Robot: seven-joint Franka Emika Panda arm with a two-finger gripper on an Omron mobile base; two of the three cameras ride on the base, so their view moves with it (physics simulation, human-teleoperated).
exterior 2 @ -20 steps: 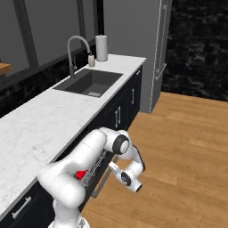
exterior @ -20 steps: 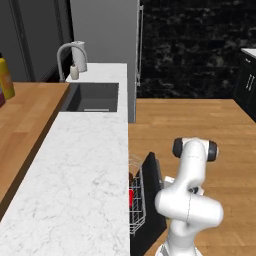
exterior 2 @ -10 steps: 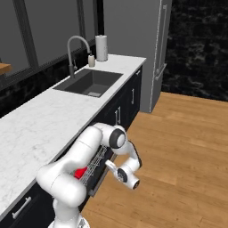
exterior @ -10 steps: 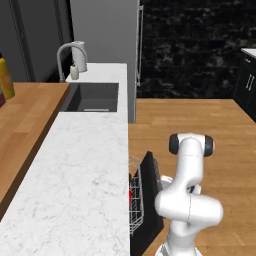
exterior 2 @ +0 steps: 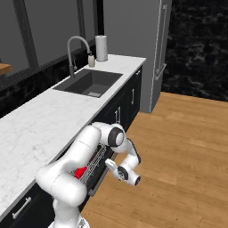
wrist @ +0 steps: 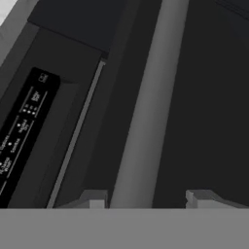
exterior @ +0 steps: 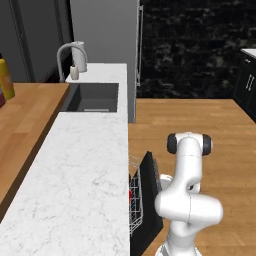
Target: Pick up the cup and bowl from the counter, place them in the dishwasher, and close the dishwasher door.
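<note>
The dishwasher door is a black panel standing steeply tilted, close to upright, under the white marble counter. Behind it I see the white wire rack with the red cup inside; the cup also shows through the wires from the right. The bowl is hidden. My gripper presses against the door's outer face. In the hand view my gripper is open, its fingertips straddling the door's grey handle bar. A control strip with white marks lies to the left.
A sink with a faucet sits further along the counter, with a steel fridge beyond it. A wooden top with a yellow bottle runs on the left. Wood floor lies open to the right.
The arm's elbow has lifted a little and the hand has pushed slightly toward the cabinets. The door stands a bit steeper than before.
</note>
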